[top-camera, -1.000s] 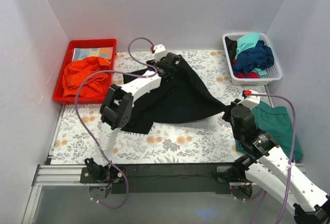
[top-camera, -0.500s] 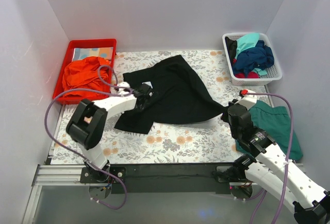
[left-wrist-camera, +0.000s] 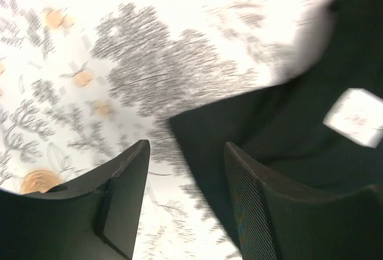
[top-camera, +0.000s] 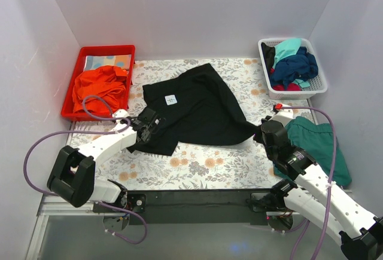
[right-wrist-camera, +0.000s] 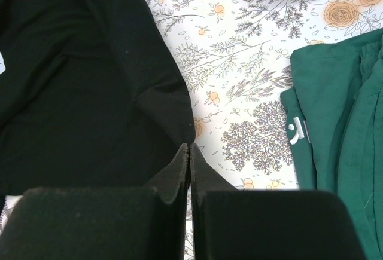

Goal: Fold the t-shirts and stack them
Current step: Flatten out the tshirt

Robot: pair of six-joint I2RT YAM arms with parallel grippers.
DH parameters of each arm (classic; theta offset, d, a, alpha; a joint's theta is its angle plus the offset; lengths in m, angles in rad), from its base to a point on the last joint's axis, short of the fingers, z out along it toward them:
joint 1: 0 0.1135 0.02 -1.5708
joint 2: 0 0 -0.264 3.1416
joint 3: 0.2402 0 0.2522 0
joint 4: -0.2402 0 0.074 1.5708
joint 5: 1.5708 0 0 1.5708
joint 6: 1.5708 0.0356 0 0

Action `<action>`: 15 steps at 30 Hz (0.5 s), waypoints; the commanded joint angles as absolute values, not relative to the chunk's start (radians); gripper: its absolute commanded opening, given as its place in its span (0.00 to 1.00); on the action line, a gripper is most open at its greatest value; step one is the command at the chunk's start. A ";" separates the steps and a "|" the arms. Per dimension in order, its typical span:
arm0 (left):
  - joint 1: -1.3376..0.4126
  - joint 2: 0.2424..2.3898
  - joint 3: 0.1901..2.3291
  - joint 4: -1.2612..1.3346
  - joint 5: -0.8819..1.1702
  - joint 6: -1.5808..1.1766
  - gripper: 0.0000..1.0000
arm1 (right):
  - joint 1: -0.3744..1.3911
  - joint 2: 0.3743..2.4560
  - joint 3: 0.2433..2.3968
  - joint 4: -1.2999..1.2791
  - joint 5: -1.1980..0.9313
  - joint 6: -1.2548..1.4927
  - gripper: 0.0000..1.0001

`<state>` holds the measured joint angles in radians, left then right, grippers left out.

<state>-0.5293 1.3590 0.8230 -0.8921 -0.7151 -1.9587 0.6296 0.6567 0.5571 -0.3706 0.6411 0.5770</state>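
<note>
lying spread across the floral table (top-camera: 203, 167), the black t-shirt (top-camera: 197, 110) is reached from both sides. the left pincer (top-camera: 147, 130) is set low at the shirt's left edge, and its jaws are held apart at a middling width. in the left wrist view a corner of the black cloth is seen in the gap ahead of the fingers (left-wrist-camera: 122, 194), with bare tablecloth showing beside it, and nothing is seen clamped. a small white neck label (top-camera: 170, 100) is turned upward just beyond and to the right of that pincer.

the right pincer (top-camera: 258, 133) is closed tight, and the shirt's right corner, drawn out to a point, is pinched at its tips. in the right wrist view the black cloth is seen running in from the left to the closed fingers. a teal t-shirt (top-camera: 317, 143) is laid flat just to the right of the right pincer, partly hidden by its arm, with a pale label (right-wrist-camera: 295, 131) visible on it.

well beyond the right pincer a white basket (top-camera: 297, 94) is filled with a turquoise t-shirt (top-camera: 288, 47), a navy t-shirt (top-camera: 296, 66) and some red cloth (top-camera: 287, 86). beyond and to the left of the left pincer a red tray (top-camera: 106, 49) is filled with orange cloth (top-camera: 99, 89).
</note>
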 commanded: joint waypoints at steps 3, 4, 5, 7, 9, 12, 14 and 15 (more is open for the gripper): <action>-0.420 1.262 0.698 -0.750 -0.572 -1.915 0.52 | 0.630 0.673 0.555 -0.339 0.632 0.584 0.01; -0.396 1.267 0.693 -0.739 -0.559 -1.905 0.52 | 0.630 0.678 0.558 -0.341 0.630 0.583 0.01; -0.385 1.275 0.689 -0.721 -0.548 -1.888 0.52 | 0.630 0.677 0.561 -0.341 0.629 0.581 0.01; -0.359 1.287 0.669 -0.674 -0.523 -1.859 0.52 | 0.630 0.678 0.563 -0.341 0.630 0.583 0.01; -0.345 1.290 0.655 -0.625 -0.508 -1.824 0.52 | 0.630 0.680 0.564 -0.342 0.627 0.583 0.01; -0.321 1.293 0.655 -0.604 -0.474 -1.801 0.51 | 0.630 0.684 0.563 -0.341 0.630 0.581 0.01; -0.311 1.298 0.653 -0.604 -0.456 -1.792 0.51 | 0.630 0.681 0.563 -0.341 0.632 0.581 0.01; -0.310 1.298 0.650 -0.603 -0.451 -1.792 0.51 | 0.630 0.680 0.561 -0.342 0.634 0.583 0.01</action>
